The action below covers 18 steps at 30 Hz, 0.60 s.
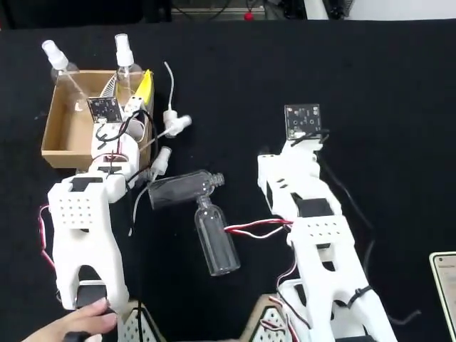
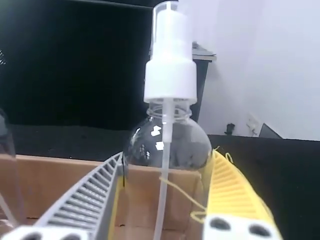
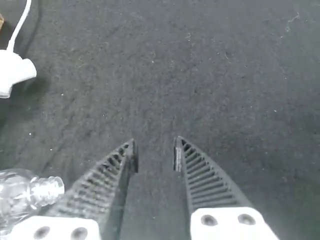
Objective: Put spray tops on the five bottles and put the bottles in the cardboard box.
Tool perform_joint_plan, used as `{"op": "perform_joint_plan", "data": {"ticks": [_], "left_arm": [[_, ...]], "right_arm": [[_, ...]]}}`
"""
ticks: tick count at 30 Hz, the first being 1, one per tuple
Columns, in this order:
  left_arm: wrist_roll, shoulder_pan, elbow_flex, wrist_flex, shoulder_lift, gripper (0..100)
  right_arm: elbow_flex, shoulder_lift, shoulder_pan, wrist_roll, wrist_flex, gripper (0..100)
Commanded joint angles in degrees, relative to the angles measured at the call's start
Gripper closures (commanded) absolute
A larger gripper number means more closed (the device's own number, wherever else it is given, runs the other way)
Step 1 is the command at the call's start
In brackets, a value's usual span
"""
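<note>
Two bare bottles (image 1: 179, 189) lay near the cardboard box (image 1: 68, 132)
High view: loose spray tops (image 1: 174, 122) sat just beside the box. Left wrist view: the left gripper (image 2: 167, 156) had its jaws around a capped bottle (image 2: 170, 142) at the box wall. Right wrist view: the right gripper (image 3: 155, 147) hung slack, jaws apart, over the black table (image 3: 225, 75)

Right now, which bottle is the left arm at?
The capped bottle between the left jaws at the box; the other capped one leans free in its far corner.
</note>
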Motion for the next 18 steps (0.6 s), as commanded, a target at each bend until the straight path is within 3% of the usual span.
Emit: {"op": "perform_joint_plan", "data": {"ticks": [1,5,10,18], "left_arm": [[-0.4,0.7,-2.2,0.5,-1.1,78],[-0.4,0.8,-2.2,0.6,-1.1,77],[-0.4,0.6,-2.1,0.9,-1.1,66],[-0.4,0.5,-2.2,0.4,-1.2,68]], "right_arm": [[-0.2,0.1,0.8,0.3,-1.6,88.4],[-0.2,0.1,0.8,0.3,-1.6,88.4],[-0.2,0.1,0.8,0.3,-1.6,88.4],[-0.2,0.1,0.8,0.4,-1.6,88.4]]}}
